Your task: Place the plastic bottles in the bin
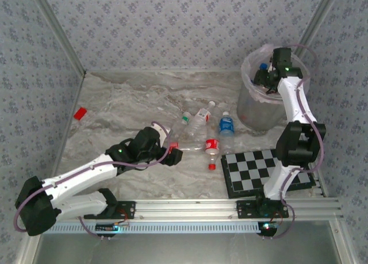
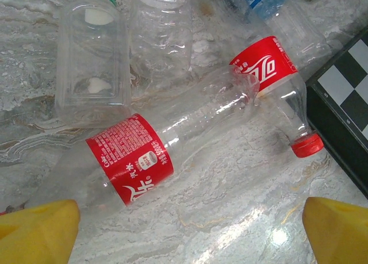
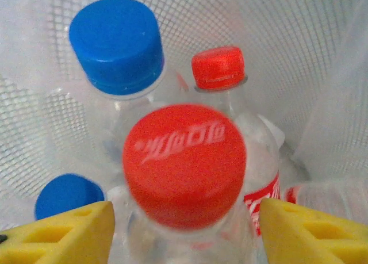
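Observation:
My right gripper [image 1: 269,77] hangs over the bin [image 1: 253,111], a round translucent mesh bin [image 3: 276,22] lined with a bag. Its yellow fingers [image 3: 63,232] stand open on both sides of a blurred red-capped bottle [image 3: 184,160], with gaps on each side. Below it in the bin are a blue-capped bottle [image 3: 118,42], a red-capped bottle [image 3: 218,68] and another blue cap [image 3: 66,195]. My left gripper [image 1: 175,155] is open well above the table, beside a red-labelled bottle [image 2: 129,160] lying on its side. Close by lie a red-capped bottle [image 2: 270,68], a green-capped bottle [image 2: 92,51] and a blue-labelled bottle [image 1: 226,126].
A black-and-white checkerboard [image 1: 261,169] lies at the front right, next to the red-capped bottle. A small flat red block [image 1: 80,113] sits at the far left of the marble table. Patterned walls close in the back and both sides.

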You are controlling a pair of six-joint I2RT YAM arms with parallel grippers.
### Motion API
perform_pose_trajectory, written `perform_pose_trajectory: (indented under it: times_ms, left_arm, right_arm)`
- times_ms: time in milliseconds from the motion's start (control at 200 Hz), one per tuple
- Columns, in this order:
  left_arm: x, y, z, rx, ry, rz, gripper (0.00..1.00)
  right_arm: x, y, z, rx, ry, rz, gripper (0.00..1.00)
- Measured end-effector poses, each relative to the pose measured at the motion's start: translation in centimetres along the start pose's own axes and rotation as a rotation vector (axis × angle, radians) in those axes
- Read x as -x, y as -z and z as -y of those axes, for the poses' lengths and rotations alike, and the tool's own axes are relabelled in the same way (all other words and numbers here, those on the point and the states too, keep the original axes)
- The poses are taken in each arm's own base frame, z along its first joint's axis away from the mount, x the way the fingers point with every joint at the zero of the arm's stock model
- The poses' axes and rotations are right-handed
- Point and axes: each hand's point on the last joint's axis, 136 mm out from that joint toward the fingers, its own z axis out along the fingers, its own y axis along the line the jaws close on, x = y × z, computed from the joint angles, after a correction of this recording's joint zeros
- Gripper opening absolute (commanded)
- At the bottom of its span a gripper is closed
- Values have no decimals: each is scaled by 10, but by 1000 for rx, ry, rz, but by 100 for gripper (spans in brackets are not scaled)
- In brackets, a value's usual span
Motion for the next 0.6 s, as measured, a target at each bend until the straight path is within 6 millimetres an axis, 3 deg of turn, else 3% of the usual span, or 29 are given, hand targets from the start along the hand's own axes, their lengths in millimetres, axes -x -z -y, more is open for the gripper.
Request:
perform_pose_trajectory:
  times_ms: [100,205,385,495,600]
  left_arm:
    - [-2,-2,-1,4,-5,-9,99]
    - [-2,-7,-2,18,-13,-32,99]
    - [5,-14,-2,42,-23,-46,98]
    - [9,-22,-1,56,-31,-64,96]
    - [8,-30,-2,73,-57,-109,96]
  right_arm:
    - [0,23,0,7,2,6,92]
    - [6,55,3,11,-6,50,97]
    - [21,128,10,42,-35,201,100]
    - [16,170,6,93,-42,286,100]
    - [-2,195,-3,178,-48,327,100]
